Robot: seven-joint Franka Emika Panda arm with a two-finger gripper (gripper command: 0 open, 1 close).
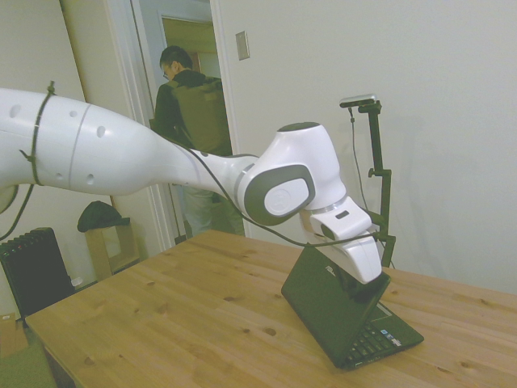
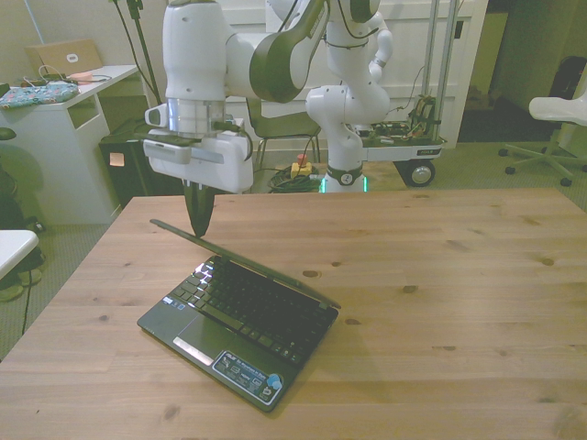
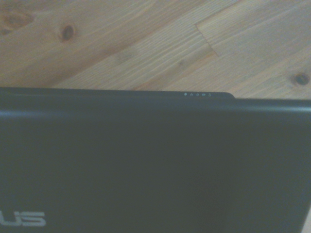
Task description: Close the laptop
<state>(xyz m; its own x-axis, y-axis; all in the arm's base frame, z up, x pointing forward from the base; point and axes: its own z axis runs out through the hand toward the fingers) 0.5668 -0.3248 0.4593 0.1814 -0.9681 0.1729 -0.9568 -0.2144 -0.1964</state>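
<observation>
The small black laptop sits on the wooden table, toward the front view's left. Its glossy lid is tilted well down over the keyboard, less than halfway open. Stickers show on the palm rest. My gripper points straight down, shut with its dark fingers together, the tips touching the lid's upper edge a little in from the corner on the front view's left. In the wrist view the lid's back fills the lower part, with bare table beyond its edge.
A person stands in the doorway behind the table in the side view. A dark radiator stands on the floor. A white desk, a wheeled cart and a white chair stand beyond the table.
</observation>
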